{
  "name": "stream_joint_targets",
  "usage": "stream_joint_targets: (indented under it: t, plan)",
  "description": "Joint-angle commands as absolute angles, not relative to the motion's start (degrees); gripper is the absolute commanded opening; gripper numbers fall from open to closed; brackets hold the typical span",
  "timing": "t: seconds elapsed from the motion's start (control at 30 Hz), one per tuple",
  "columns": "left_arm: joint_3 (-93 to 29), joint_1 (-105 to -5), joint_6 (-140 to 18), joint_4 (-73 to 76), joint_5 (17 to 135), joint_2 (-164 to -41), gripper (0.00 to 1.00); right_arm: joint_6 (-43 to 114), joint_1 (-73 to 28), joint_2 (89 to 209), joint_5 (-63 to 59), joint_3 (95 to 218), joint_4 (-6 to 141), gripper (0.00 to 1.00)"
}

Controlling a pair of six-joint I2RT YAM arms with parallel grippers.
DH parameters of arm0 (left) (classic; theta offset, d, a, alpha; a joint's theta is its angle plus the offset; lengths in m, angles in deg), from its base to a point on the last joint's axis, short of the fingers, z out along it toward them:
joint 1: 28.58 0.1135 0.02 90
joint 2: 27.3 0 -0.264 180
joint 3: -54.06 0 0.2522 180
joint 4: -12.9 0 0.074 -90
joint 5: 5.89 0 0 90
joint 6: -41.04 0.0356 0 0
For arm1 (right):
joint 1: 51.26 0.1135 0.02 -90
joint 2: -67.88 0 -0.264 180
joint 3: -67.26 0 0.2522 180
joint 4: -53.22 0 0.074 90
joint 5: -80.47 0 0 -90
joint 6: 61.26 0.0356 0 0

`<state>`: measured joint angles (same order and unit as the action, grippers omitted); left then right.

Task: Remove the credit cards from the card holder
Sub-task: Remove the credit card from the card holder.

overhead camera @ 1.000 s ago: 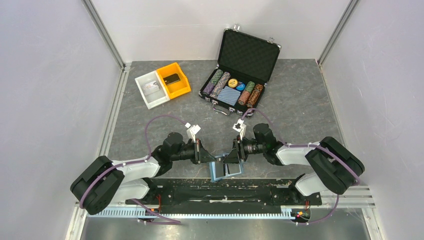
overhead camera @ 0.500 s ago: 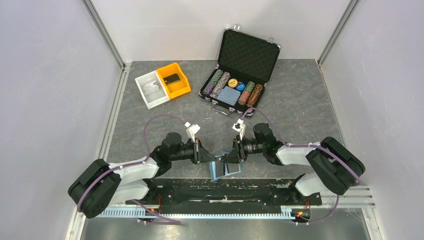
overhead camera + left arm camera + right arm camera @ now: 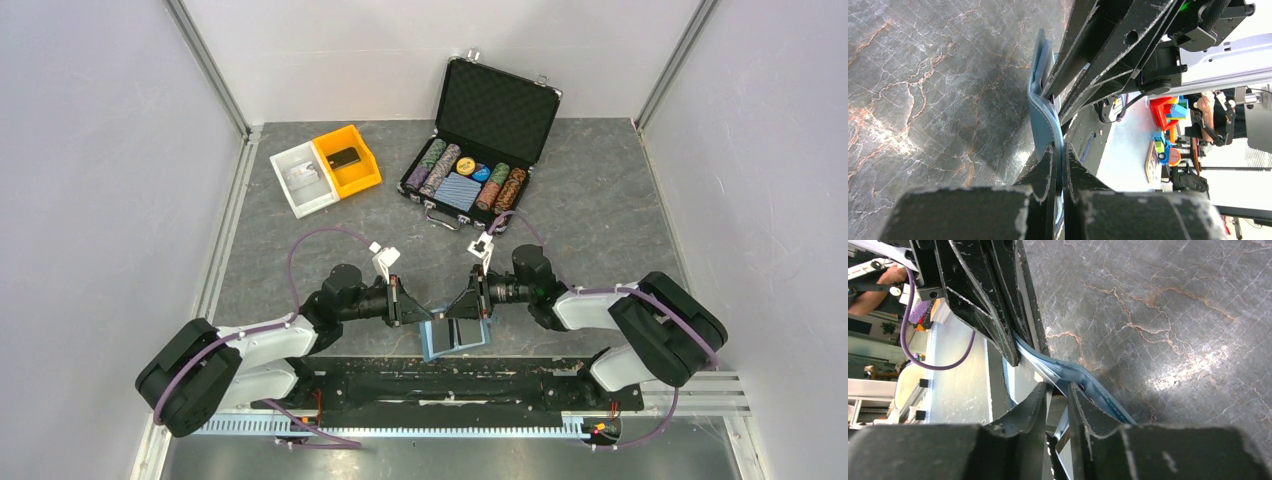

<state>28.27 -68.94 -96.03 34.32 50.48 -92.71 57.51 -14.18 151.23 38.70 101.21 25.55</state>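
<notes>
Left gripper (image 3: 408, 307) clamped on one panel of card holder (image 3: 455, 338), at near table edge. Right gripper (image 3: 468, 303) lifted slightly since last check, closing at holder's top edge: probably to spread the fold. Credit cards not discernible. White bin (image 3: 283, 160), yellow bin (image 3: 372, 165), poker-chip case (image 3: 505, 110) well apart. Only crowding: grippers themselves.

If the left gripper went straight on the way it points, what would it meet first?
The left gripper pinches the wallet; straight ahead, the right gripper, also at the wallet, looks first in line, though depth is unclear.
</notes>
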Motion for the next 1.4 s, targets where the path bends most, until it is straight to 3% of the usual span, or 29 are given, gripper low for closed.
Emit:
stream_joint_targets:
  t: [0.0, 0.23, 0.3, 0.43, 0.53, 0.6, 0.77, 1.37]
  plan:
    - [27.96, -69.18, -96.42, 37.83, 49.77, -91.91, 0.02, 58.97, -14.43, 151.09, 41.36, 100.48, 18.29, 0.19]
    - [27.94, -69.18, -95.64, 36.49, 50.75, -91.56, 0.02, 58.97, -17.30, 149.70, 43.15, 98.71, 17.85, 0.10]
    - [27.82, -69.18, -95.46, 35.67, 50.80, -91.70, 0.02, 59.04, -17.60, 149.47, 44.65, 98.54, 17.42, 0.00]
    - [28.25, -69.21, -95.37, 35.29, 50.70, -91.36, 0.02, 59.26, -17.83, 148.35, 46.69, 98.12, 16.84, 0.01]
    - [28.63, -69.19, -95.79, 36.10, 50.89, -91.47, 0.02, 57.66, -18.12, 147.87, 46.38, 98.59, 19.28, 0.15]
    - [28.78, -69.18, -96.00, 36.49, 50.75, -91.55, 0.02, 57.50, -18.28, 147.72, 46.28, 98.43, 19.45, 0.16]
    - [28.96, -69.19, -95.89, 36.36, 50.71, -91.36, 0.02, 57.74, -18.79, 147.37, 47.15, 98.21, 19.03, 0.00]
    - [27.45, -69.12, -92.99, 28.99, 53.43, -90.33, 0.02, 55.43, -24.00, 144.79, 45.95, 100.45, 27.82, 0.00]
